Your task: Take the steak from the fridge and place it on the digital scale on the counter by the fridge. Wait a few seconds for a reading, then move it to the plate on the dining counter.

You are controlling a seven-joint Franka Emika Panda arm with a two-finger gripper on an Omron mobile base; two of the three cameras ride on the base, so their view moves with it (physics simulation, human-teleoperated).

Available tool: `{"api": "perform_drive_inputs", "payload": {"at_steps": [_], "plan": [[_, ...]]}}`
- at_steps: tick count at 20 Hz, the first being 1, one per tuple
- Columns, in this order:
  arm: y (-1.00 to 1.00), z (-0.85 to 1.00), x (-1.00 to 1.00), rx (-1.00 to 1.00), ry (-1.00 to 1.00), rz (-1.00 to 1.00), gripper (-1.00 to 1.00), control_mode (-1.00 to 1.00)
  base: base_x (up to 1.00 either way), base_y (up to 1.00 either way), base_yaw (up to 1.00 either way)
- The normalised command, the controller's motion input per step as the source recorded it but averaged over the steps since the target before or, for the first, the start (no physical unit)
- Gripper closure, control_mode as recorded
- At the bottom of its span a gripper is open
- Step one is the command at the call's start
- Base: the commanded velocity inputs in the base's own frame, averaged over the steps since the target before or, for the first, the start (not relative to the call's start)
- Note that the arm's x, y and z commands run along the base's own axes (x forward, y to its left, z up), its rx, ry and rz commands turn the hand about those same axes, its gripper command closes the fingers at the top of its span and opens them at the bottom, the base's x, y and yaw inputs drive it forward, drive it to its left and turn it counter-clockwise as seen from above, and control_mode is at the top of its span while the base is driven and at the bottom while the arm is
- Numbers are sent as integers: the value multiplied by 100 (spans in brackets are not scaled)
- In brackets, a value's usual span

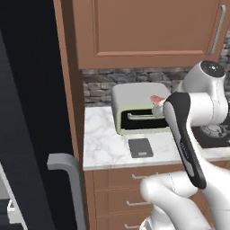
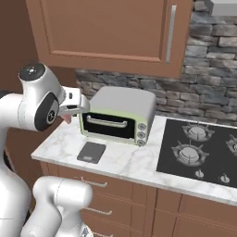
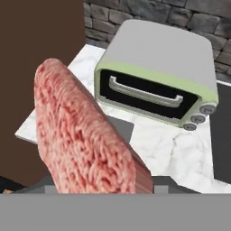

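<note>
Left base view: the hand [image 1: 158, 101] hangs above the desk [image 1: 103, 143], in front of the toaster oven [image 1: 134, 108]. A sliver of the steak [image 1: 156, 98] peeks out beside the forearm. The digital scale [image 1: 140, 148] lies flat on the marble, below and a little left of the hand. The fridge [image 1: 27, 134] stands open at left, its grey handle [image 1: 67, 168] near the desk's corner.

Right base view: the hand [image 2: 69, 112] sits close to the oven's left face, pink steak [image 2: 67, 118] showing under it. The scale [image 2: 91, 152] lies lower and to the right, well apart. This side shows the hob [image 2: 199, 150], clear of the arm.

Hand view: the steak [image 3: 83, 135] stands on edge, clamped between the fingers, which are closed on it and show on either side of its lower end. The scale [image 3: 122, 128] is partly masked by it.

Risk, as I judge it: the meat blocks the hand's sight of the pad, so a drop could land off-centre, or the hand could clip the oven.
</note>
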Motion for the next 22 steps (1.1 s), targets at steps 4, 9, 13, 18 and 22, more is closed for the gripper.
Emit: {"api": "perform_drive_inputs", "payload": {"at_steps": [4,9,13,18,22], "plan": [[0,0,0,0,0,0,100,100,20,-34,0],[0,0,0,0,0,0,100,100,0,0,0],[0,0,0,0,0,0,100,100,0,0,0],[2,-15,0,0,11,0,100,-100,0,0,0],[21,-92,23,6,56,0,100,-100,0,0,0]]}}
